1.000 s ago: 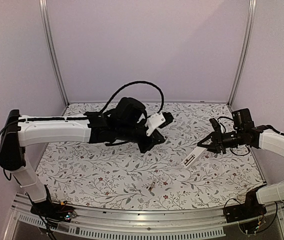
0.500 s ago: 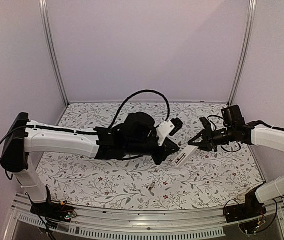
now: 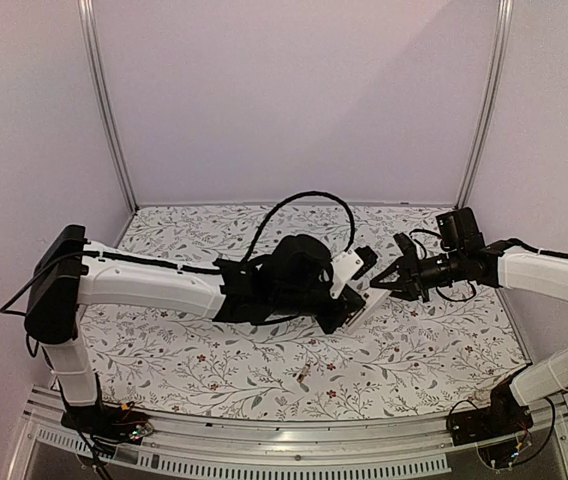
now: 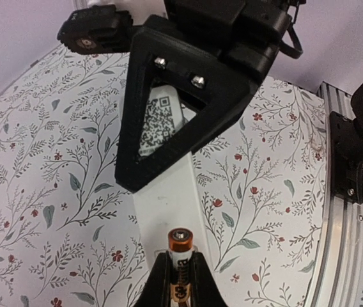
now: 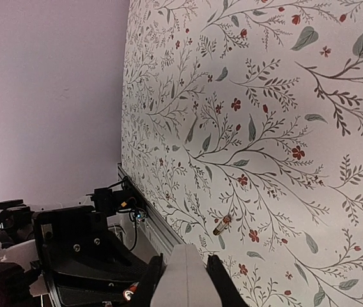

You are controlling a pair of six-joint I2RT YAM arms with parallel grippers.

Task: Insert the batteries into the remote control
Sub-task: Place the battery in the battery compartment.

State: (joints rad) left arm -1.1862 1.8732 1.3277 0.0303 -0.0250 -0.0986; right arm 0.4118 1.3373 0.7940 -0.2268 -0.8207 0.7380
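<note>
In the top camera, my left gripper point(image 3: 346, 308) and my right gripper point(image 3: 384, 284) sit close together just right of the middle of the table point(image 3: 164, 350). A white sliver of the remote point(image 3: 358, 303) shows between them. A loose battery point(image 3: 304, 377) lies alone on the table toward six o'clock, well apart from both grippers.

In my left wrist camera, my jaws are clenched on a battery point(image 4: 180, 244) at six o'clock, its bright end pointing to twelve. It lies over the remote's plain white face; I cannot tell if it touches. The remote runs on toward twelve, past a square-code label point(image 4: 160, 121), into my right gripper's black frame.

In my right wrist camera, my jaws grasp the remote at six o'clock. The loose battery lies on the table toward one o'clock from them. My left gripper is at eight o'clock.
</note>
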